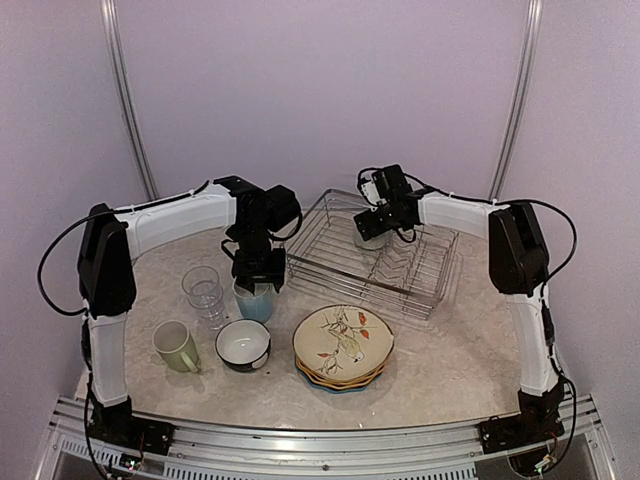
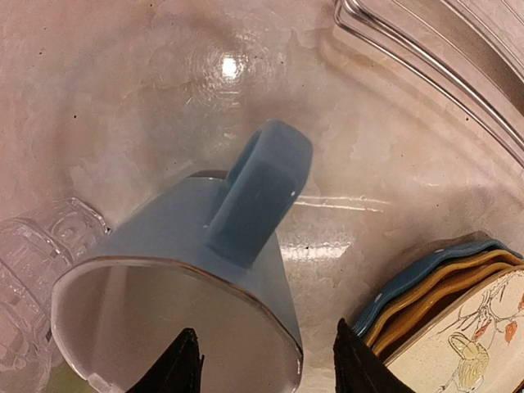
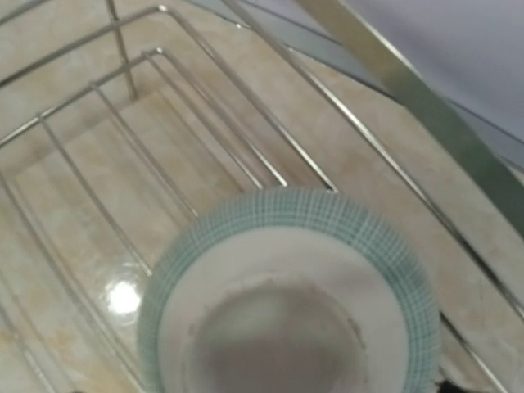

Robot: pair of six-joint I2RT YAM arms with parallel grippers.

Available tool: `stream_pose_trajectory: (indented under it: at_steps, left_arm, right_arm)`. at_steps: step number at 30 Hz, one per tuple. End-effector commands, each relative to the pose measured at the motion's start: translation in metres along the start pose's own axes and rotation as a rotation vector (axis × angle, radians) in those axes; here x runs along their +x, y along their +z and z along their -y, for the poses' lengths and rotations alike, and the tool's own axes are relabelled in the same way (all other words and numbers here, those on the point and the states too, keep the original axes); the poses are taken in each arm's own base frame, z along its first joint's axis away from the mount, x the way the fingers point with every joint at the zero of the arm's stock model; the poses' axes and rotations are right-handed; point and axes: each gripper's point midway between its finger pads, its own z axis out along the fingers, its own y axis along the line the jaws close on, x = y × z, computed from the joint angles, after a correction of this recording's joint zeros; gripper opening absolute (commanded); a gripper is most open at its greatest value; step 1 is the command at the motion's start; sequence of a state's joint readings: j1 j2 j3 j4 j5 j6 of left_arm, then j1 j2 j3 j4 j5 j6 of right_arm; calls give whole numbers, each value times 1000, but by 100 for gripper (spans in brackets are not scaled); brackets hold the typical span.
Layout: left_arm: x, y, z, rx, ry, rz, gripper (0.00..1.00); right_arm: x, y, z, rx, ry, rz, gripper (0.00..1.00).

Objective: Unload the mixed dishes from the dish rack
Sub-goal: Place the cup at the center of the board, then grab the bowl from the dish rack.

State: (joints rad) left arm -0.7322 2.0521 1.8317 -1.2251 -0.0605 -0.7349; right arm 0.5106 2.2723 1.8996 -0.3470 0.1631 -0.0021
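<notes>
Dish rack (image 1: 340,256) — shiny metal wire; light blue mug (image 2: 246,205) glazed, glossy (tabletop (image 2: 123,82) too).

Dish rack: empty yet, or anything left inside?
Not empty: one bowl with a teal-checked rim sits inside the dish rack, wires around it.

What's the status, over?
Left gripper open astride light blue mug wall. Right gripper above teal-rimmed bowl in silver wire dish rack, jaws unseen. Nothing blocking.

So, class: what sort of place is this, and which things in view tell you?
Probably a robotics test booth staged as a kitchen counter: plain walls, the left arm and right arm mounted on an aluminium rail, and a dish rack with stacked plates near it.
</notes>
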Motion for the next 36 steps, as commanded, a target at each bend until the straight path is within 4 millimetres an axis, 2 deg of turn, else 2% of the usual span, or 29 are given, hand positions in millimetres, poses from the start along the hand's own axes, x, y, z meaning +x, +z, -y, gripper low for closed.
stream_pose_trajectory:
  at_steps: [1,5,11,18,24,31,36]
  left_arm:
    - [3,-23,-3,15,17,39,55]
    - [1,-38,-2,40,17,73,57]
    - [1,-63,1,92,19,118,59]
    - [2,-80,1,119,18,149,60]
    - [4,-86,2,131,21,159,60]
    - [6,-88,2,131,21,163,61]
    - [5,-93,1,133,16,176,61]
  right_arm:
    - [2,6,-6,20,-46,-38,83]
    - [10,15,-7,44,-61,-72,81]
    - [7,20,-3,73,-58,-60,78]
    - [7,29,-1,95,-59,-56,75]
    - [8,33,-1,103,-63,-64,72]
    - [5,30,1,108,-59,-59,52]
    - [-3,26,0,103,-59,-35,29]
